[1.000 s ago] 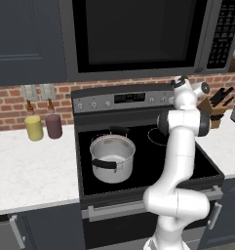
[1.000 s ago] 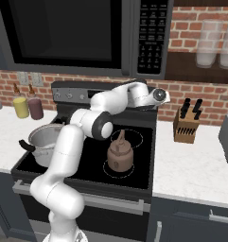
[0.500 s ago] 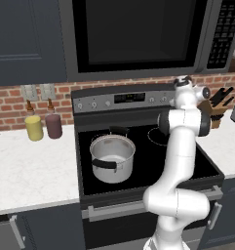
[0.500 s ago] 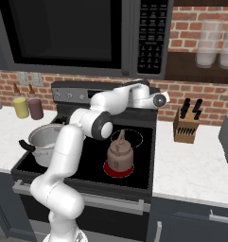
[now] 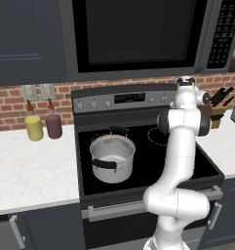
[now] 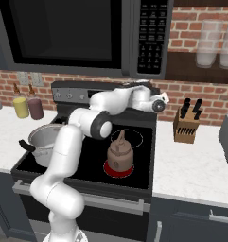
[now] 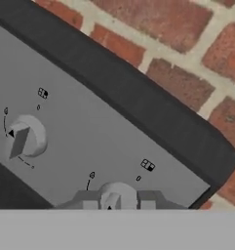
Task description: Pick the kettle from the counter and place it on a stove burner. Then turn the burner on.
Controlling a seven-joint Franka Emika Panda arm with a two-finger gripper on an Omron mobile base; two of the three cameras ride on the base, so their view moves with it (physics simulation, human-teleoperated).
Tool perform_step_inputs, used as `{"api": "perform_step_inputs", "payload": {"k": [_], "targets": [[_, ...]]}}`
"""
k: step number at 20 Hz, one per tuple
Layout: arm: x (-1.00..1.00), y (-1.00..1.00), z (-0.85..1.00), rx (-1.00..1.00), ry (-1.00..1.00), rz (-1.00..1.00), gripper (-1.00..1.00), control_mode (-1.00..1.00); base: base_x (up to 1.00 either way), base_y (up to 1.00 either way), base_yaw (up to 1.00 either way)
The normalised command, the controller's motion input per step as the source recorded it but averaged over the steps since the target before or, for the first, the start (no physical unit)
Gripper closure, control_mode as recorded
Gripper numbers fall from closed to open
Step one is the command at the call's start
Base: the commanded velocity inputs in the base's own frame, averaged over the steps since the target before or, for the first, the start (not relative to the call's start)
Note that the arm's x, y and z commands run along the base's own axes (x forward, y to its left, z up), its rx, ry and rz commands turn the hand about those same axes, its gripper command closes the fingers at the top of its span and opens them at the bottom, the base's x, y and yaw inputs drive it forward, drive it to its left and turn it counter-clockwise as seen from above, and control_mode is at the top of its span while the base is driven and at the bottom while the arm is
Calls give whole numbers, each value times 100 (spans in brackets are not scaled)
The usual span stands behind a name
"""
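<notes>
Right base view first, from the left edge: a yellow jar (image 6: 20, 107) and a dark maroon jar (image 6: 35, 108) stand side by side on the white counter (image 6: 3, 137) against the red brick wall (image 6: 214, 101). Next comes the silver pot (image 6: 43, 139) on the left half of the glossy black cooktop (image 6: 141, 163), with the grey control panel (image 6: 73, 95) running along the back and a dark microwave (image 6: 77, 38) hanging above. Near the middle of the frame the kettle (image 6: 120, 153) sits upright on the front right stove burner (image 6: 107, 167), which glows red around its base. It is squat, brown and rounded, with a thin arched handle and a knobbed lid. Behind it a pale ring marks another burner (image 6: 136, 137). Further right, a wooden knife block (image 6: 185, 127) stands on the counter, and a grey appliance shows at the right edge.

The gripper (image 6: 143, 86) is up at the right end of the control panel, well apart from the kettle. In the hand view its fingers (image 7: 146, 198) sit either side of a round knob (image 7: 117, 194), close against it; I cannot tell whether they actually pinch it. Another knob (image 7: 25, 139) lies toward the left of that frame.
</notes>
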Motion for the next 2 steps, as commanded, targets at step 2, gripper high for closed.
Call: {"api": "perform_step_inputs", "payload": {"k": [2], "targets": [[0, 0, 0, 0, 0, 0, 100, -100, 0, 0, 0]]}}
